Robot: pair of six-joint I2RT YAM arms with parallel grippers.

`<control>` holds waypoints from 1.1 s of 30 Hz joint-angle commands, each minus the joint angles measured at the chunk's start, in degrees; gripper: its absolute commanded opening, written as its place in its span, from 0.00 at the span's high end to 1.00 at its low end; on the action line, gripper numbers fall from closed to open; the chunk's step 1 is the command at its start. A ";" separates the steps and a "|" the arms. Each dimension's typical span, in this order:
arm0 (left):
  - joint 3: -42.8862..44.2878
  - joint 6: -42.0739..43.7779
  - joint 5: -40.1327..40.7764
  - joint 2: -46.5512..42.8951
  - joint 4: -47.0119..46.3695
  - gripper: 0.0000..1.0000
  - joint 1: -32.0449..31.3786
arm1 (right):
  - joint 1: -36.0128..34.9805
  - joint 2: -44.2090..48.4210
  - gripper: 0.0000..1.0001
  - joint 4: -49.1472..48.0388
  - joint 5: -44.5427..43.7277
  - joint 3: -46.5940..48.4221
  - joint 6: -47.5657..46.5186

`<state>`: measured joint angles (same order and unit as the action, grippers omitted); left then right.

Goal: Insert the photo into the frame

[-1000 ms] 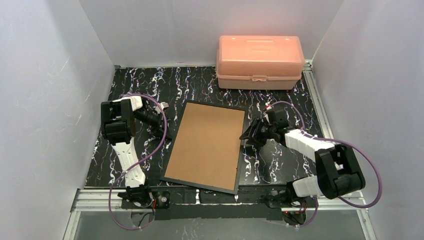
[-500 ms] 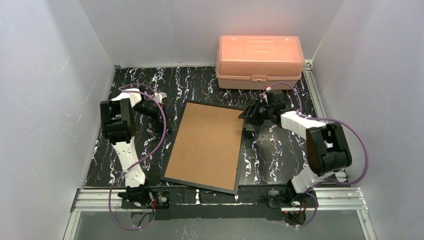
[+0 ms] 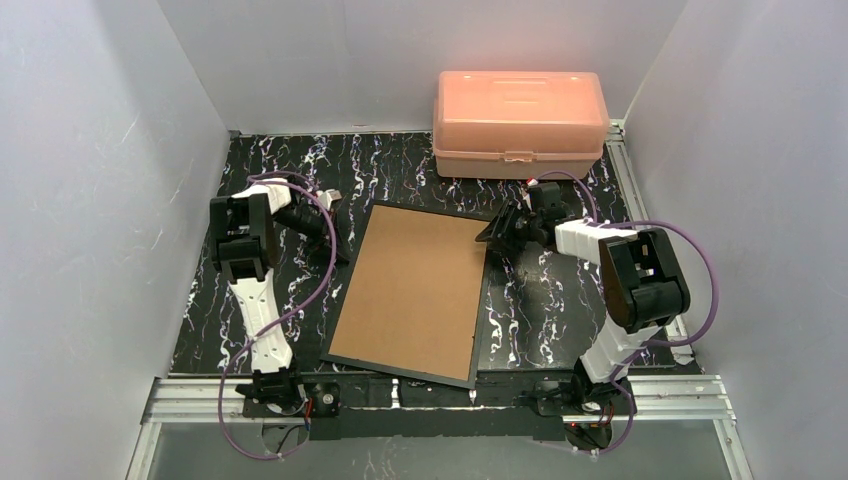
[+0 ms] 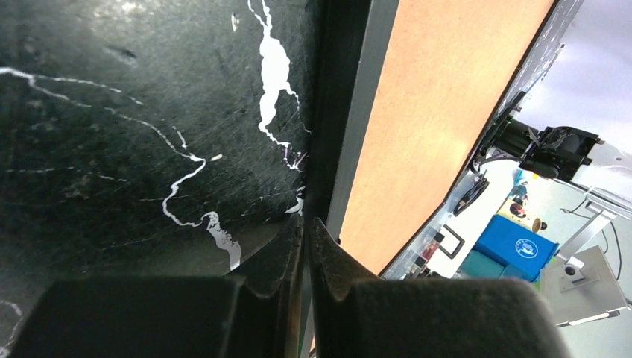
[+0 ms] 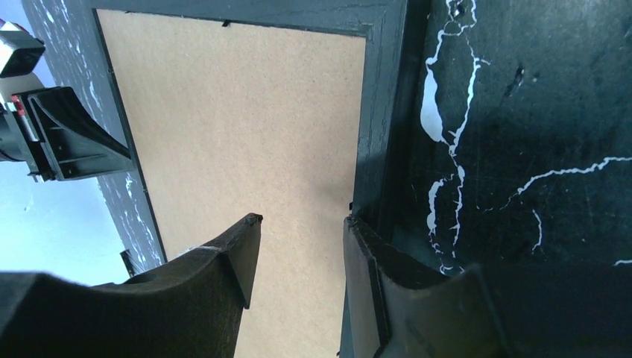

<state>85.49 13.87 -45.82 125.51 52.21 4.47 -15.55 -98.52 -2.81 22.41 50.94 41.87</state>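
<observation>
Brown fibreboard back of the frame (image 3: 410, 290) faces up. Its glass side lies hidden against the black marbled counter (image 3: 560, 300), and the photo cannot be made out in any view. Left claw (image 4: 307, 221): fingers nearly together, gripping nothing, just beside the frame's left rim. Right claw (image 5: 302, 218): fingers parted, low over the frame's far right corner, holding nothing. Pink box (image 3: 520, 120): behind the frame, lid shut, contents hidden.
</observation>
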 commanded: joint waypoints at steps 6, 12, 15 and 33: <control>0.07 0.70 -0.42 -0.31 0.62 0.96 -1.39 | 1.22 -2.81 0.47 -1.66 0.22 0.20 -1.42; -0.35 0.85 0.51 0.26 0.45 1.00 -2.09 | 1.21 -1.97 0.47 -2.88 1.55 -3.07 0.29; -0.91 0.81 0.95 0.08 0.05 1.00 -2.18 | 1.12 -1.74 0.47 -1.87 2.24 -3.87 0.28; -2.18 0.81 2.12 -0.72 -0.61 1.00 -2.18 | 0.86 -0.06 0.47 -0.82 2.87 -4.83 0.51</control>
<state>85.03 13.89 -44.99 125.49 51.20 3.25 -14.26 -97.95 -5.15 25.69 48.38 42.28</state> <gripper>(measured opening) 0.007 0.526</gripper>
